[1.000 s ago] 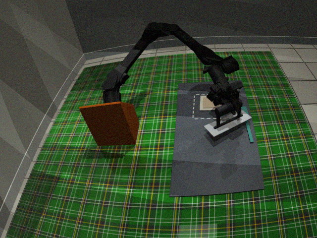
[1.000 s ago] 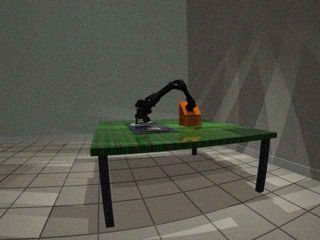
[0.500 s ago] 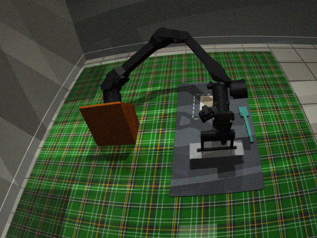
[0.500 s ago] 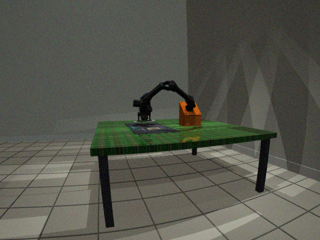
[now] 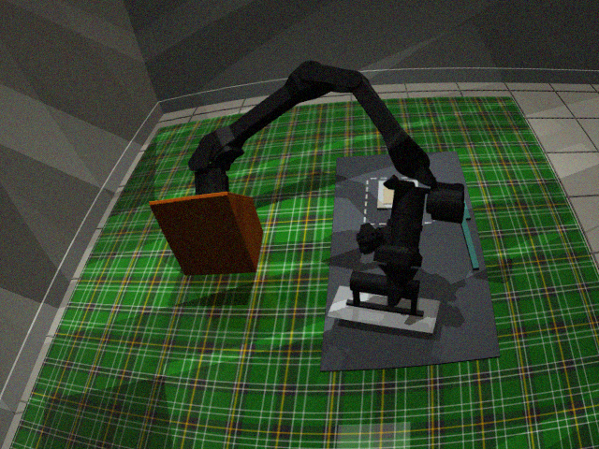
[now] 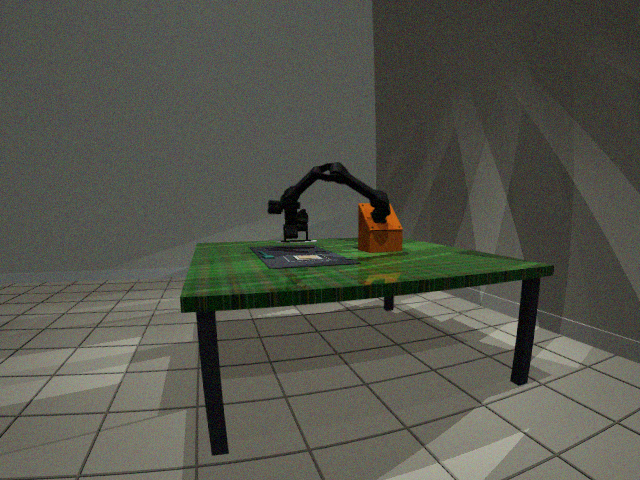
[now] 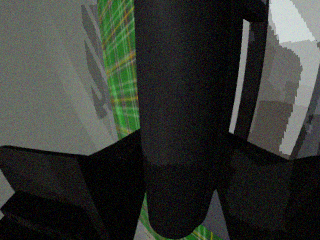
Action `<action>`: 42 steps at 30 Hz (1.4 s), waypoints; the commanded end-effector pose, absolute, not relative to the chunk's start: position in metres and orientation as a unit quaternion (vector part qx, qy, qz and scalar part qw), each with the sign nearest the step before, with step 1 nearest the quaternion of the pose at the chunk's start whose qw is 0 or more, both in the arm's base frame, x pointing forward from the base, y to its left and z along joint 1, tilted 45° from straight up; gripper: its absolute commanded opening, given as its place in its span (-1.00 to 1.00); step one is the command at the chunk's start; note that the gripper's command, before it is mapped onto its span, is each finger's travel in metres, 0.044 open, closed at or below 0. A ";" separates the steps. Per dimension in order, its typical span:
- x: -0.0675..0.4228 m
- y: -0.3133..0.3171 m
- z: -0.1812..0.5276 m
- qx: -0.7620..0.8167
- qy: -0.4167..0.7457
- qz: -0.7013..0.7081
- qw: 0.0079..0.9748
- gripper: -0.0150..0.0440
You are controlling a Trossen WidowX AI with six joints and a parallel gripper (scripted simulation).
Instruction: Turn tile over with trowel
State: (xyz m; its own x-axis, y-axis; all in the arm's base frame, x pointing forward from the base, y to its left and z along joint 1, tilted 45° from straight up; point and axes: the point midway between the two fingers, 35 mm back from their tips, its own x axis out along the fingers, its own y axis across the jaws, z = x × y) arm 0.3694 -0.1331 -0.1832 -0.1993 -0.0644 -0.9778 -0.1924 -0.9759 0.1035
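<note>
My gripper (image 5: 394,290) (image 6: 295,232) points nearly level and is shut on the black handle (image 5: 382,283) (image 7: 180,94) of the small trowel. Its flat grey blade (image 5: 382,314) (image 6: 297,240) is level, a little above the dark mat (image 5: 435,338) (image 6: 279,262), over the mat's half away from the tile. The beige tile (image 5: 387,196) (image 6: 305,256) lies flat inside the white dashed outline (image 5: 366,197), partly hidden by my arm in the top view. The wrist view shows the handle filling the space between the fingers.
A long teal tool (image 5: 470,241) (image 6: 267,256) lies along one edge of the mat, beside the outline. An orange block (image 5: 212,232) (image 6: 379,232) stands at the arm's base on the green plaid table (image 5: 145,338).
</note>
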 end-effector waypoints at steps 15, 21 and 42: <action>0.377 -0.124 -0.192 -0.637 0.108 0.762 0.043 -0.49; 0.378 -0.117 -0.199 -0.637 0.108 0.762 0.043 -0.49; 0.379 -0.112 -0.204 -0.637 0.108 0.762 0.044 0.53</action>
State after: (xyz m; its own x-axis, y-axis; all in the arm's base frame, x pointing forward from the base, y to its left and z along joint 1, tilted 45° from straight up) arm 0.3779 -0.1110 -0.2046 -0.1872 -0.0684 -0.9799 -0.2005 -0.9739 0.1063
